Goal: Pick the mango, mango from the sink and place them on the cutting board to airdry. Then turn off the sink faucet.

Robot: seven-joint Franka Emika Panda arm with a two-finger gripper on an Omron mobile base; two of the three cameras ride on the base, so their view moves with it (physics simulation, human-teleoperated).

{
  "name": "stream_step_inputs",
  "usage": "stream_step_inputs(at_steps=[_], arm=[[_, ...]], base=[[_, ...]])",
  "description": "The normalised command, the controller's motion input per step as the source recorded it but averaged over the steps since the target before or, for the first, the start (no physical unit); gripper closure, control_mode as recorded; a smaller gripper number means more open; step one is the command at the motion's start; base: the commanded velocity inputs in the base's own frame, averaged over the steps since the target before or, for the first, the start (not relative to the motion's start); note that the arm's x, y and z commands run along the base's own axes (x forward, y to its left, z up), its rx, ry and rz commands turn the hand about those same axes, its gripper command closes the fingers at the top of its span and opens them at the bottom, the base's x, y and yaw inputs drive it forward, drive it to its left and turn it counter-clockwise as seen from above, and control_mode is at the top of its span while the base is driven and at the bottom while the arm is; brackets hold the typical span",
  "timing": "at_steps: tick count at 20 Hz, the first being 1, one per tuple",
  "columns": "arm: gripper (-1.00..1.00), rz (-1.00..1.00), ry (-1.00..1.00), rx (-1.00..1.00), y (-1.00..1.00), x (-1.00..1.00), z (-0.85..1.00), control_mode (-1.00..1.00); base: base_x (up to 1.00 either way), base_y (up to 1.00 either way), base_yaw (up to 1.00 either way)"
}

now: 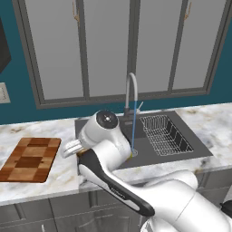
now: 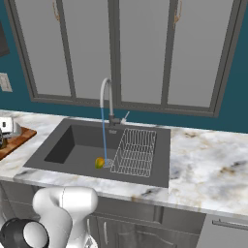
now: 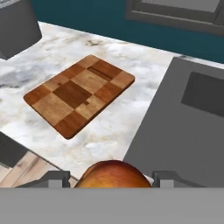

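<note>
An orange-brown mango [image 3: 113,174] sits between my gripper's [image 3: 113,180] two fingertips, which are shut on it above the counter, between the sink [image 3: 175,131] and the cutting board. The checkered wooden cutting board [image 3: 78,94] lies ahead and to the left in the hand view, and it is bare. In the left base view my hand [image 1: 72,148] hovers just right of the board [image 1: 29,158]. A yellow-green mango [image 2: 99,162] lies on the sink floor [image 2: 77,155] beside the drain. The silver gooseneck faucet [image 2: 106,97] sends a thin blue stream of water into the basin.
A wire rack [image 2: 134,151] fills the right side of the sink. A dark grey box [image 3: 15,26] hangs on the wall above the counter, to the left. Marble counter [image 2: 208,164] stretches right of the sink. My own arm [image 1: 113,181] hides the sink's front left corner.
</note>
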Motion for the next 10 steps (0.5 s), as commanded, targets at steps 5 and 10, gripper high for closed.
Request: stream_step_inputs(at_steps=[5,10], arm=[[1.0,0.07,-0.08,0.0,0.35,-0.05,0.0,-1.0],[1.0,0.06,0.0,0.06,0.27,0.0,0.0,-1.0]], base=[[0.0,0.0,0.0],[0.0,0.0,0.0]])
